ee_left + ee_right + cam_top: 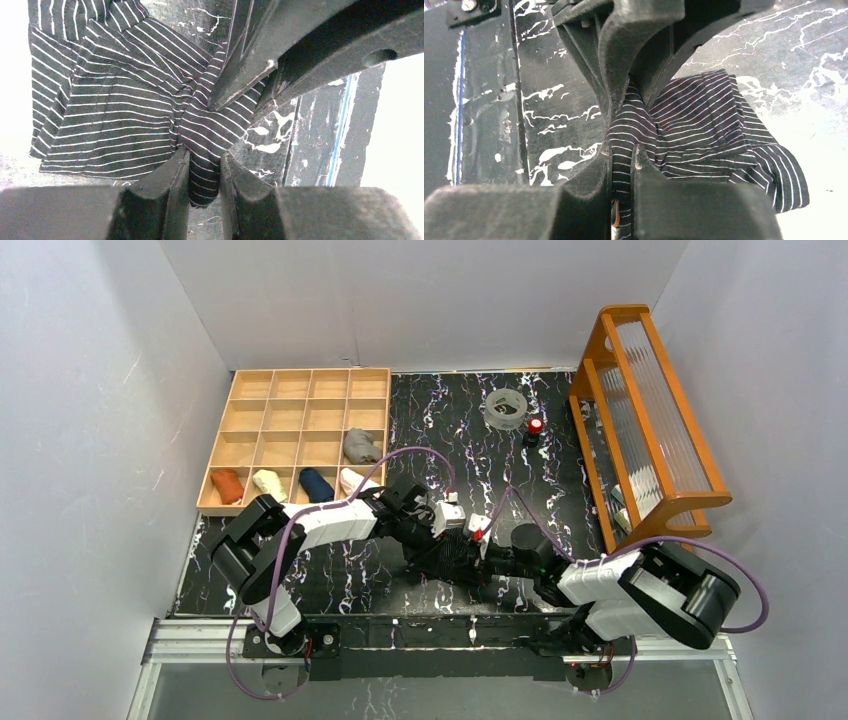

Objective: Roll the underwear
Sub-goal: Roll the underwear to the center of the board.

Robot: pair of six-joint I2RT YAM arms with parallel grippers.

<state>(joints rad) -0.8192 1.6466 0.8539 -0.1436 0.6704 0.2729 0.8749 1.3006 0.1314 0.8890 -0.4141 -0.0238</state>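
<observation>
Near edge of bench (335, 578), roughly centre: both arms meet over the striped underwear (115, 100). It lies crumpled on the black marbled top, just ahead of the arm bases.

Left gripper (205, 159): jaws nearly closed, pinching a raised fold of the striped cloth. The fold fills the narrow gap between the fingers.

Right gripper (623, 156): also clamped down tight on the same fold, coming from the opposite side. The two grippers sit tip to tip and close to touching. The rest of the garment spreads flat on the bench away from the pinch, with its stripes bunched.

Far left corner: wooden tray (300, 373) with a grid of compartments. Its nearest row holds an orange roll (227, 485), a cream roll (268, 484), a navy roll (316, 485) and a pale roll (354, 480), the last partly hidden by the left arm. One row further, in the rightmost compartment, is the beige-grey underwear (360, 446), bundled up.

Far edge, right of centre: clear tape ring (505, 408), with a small red-topped object (535, 427) just beside it. Along the right edge stands an orange rack (600, 370) with ribbed clear panels.
</observation>
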